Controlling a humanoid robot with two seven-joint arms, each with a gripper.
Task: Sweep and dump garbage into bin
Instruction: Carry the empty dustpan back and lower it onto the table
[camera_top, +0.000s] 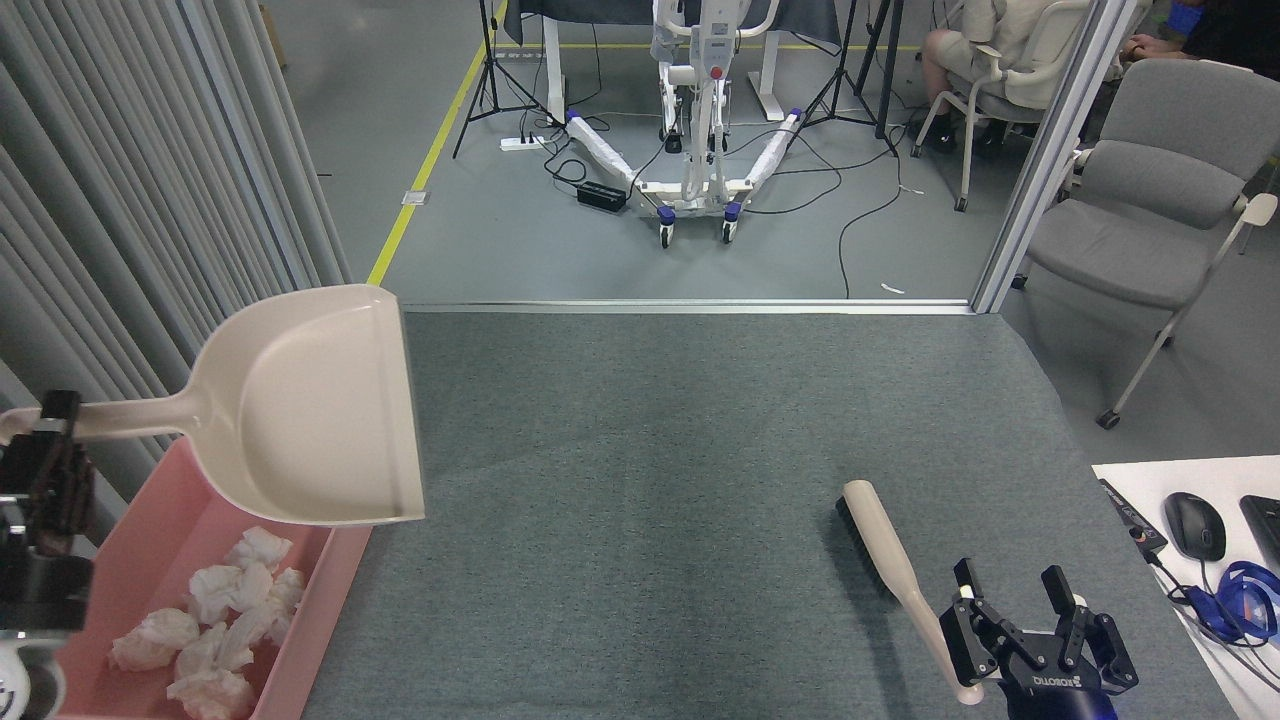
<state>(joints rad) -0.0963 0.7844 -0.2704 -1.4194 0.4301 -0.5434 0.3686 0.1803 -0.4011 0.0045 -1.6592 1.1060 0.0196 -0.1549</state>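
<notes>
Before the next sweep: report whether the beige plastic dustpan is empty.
Empty: the beige plastic dustpan shows bare inside; white tissue wads lie in the pink tub.

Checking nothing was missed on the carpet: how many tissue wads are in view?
About 6 tissue wads, all clustered inside the pink bin at lower left; none on the carpet. The dustpan looks empty. Overlapping wads make the count uncertain.
</notes>
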